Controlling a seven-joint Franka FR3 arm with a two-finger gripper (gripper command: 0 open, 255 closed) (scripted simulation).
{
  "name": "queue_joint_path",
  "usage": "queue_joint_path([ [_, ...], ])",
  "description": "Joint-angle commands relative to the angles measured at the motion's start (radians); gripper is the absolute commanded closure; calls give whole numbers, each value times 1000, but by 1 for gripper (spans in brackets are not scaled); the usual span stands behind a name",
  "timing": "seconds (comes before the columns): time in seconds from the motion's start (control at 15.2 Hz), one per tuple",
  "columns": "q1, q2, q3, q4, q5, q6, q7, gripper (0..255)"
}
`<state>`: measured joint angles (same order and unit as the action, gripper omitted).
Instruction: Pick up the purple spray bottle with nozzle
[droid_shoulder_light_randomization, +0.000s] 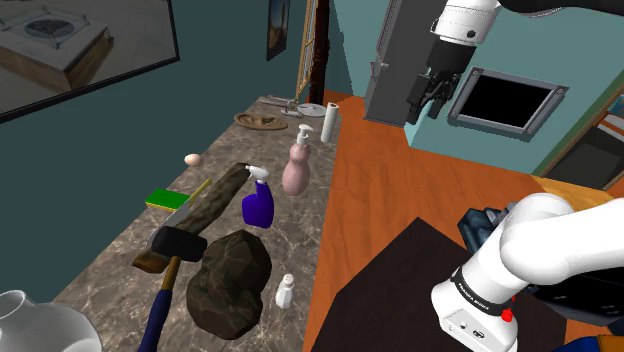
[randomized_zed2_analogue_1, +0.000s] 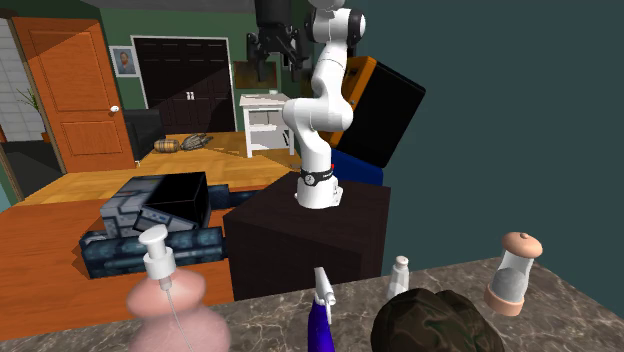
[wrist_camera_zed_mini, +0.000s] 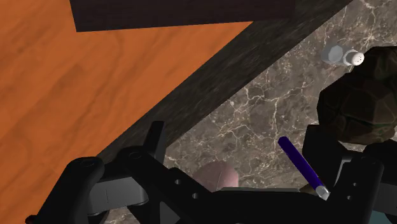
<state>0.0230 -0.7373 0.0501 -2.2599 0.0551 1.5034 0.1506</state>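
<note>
The purple spray bottle (droid_shoulder_light_randomization: 258, 203) with a white nozzle stands upright on the marbled counter (droid_shoulder_light_randomization: 120, 250), between a pink pump bottle and a dark rock. In the second exterior view the spray bottle (randomized_zed2_analogue_1: 319, 322) looks thin, with its nozzle on top. From the wrist it appears as a narrow purple strip (wrist_camera_zed_mini: 298, 160) with a pale tip, far below the hand. My gripper (droid_shoulder_light_randomization: 421, 104) hangs high above the orange floor, well clear of the counter, open and holding nothing; the second exterior view has the gripper (randomized_zed2_analogue_1: 277, 58) near the ceiling, and the wrist view shows the gripper (wrist_camera_zed_mini: 235, 132) with its fingers apart.
Around the bottle: pink pump bottle (droid_shoulder_light_randomization: 295, 168), dark rock (droid_shoulder_light_randomization: 230, 282), small white shaker (droid_shoulder_light_randomization: 285, 292) at the counter edge, hammer (droid_shoulder_light_randomization: 168, 252), mossy log (droid_shoulder_light_randomization: 215, 193), green sponge (droid_shoulder_light_randomization: 165, 198), egg (droid_shoulder_light_randomization: 193, 159), paper roll (droid_shoulder_light_randomization: 329, 122), glass bowl (droid_shoulder_light_randomization: 35, 322). The dark stand (randomized_zed2_analogue_1: 300, 235) sits beside the counter.
</note>
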Motion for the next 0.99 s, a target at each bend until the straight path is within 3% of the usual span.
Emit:
queue_joint_path([
  [0.0,0,0,0,0,0,0,0,0],
  [0.92,73,398,50,27,105,387,-64,0],
])
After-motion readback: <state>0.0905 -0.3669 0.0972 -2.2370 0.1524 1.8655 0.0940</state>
